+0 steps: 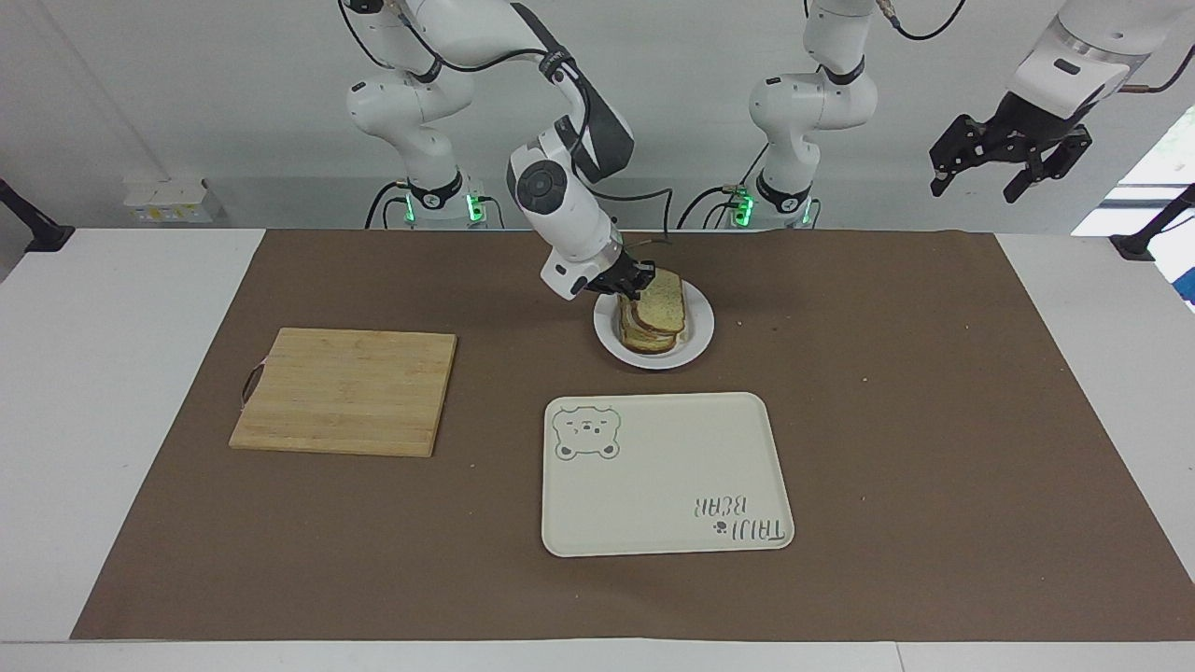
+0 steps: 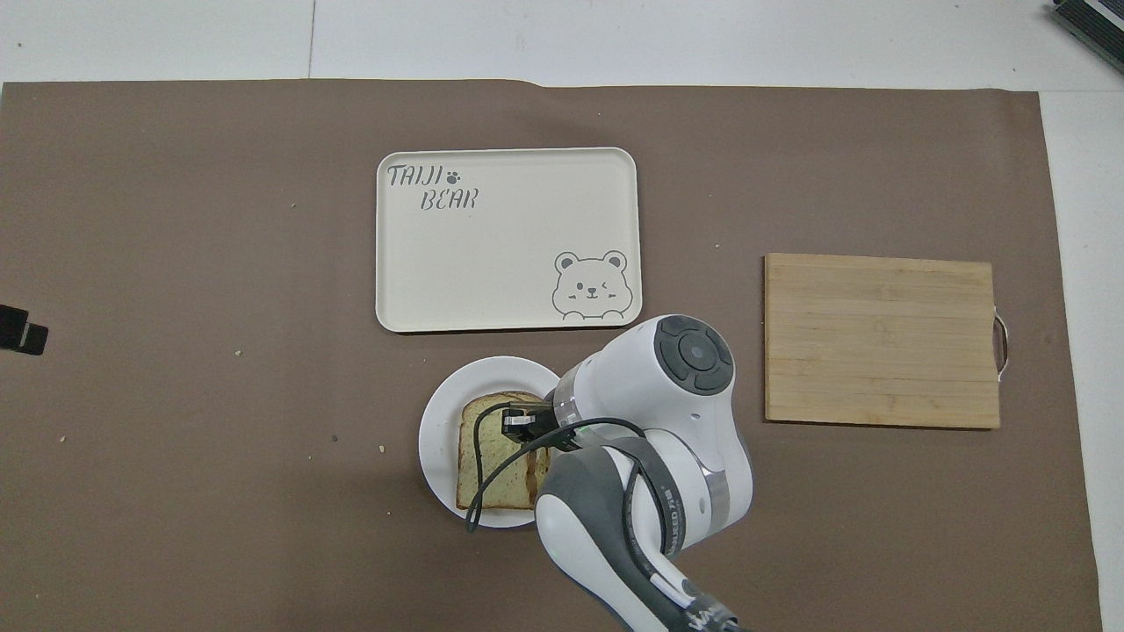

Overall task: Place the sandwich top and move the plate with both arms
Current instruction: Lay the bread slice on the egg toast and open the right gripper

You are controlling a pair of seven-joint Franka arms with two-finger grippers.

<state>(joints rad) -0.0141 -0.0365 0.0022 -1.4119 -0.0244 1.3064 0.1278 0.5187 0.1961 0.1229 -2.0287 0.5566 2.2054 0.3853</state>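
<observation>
Sandwich top (image 1: 664,301) over the plate (image 1: 698,338), nearer the robots than tray (image 1: 665,476).

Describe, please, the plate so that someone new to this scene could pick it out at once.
On the brown mat, find the cream tray with the bear drawing. The plate lies just beside it, nearer to the robots. It is the only round white dish, smaller than the tray, and carries stacked bread whose top slice is in the right gripper, while the wooden board lies bare.
</observation>
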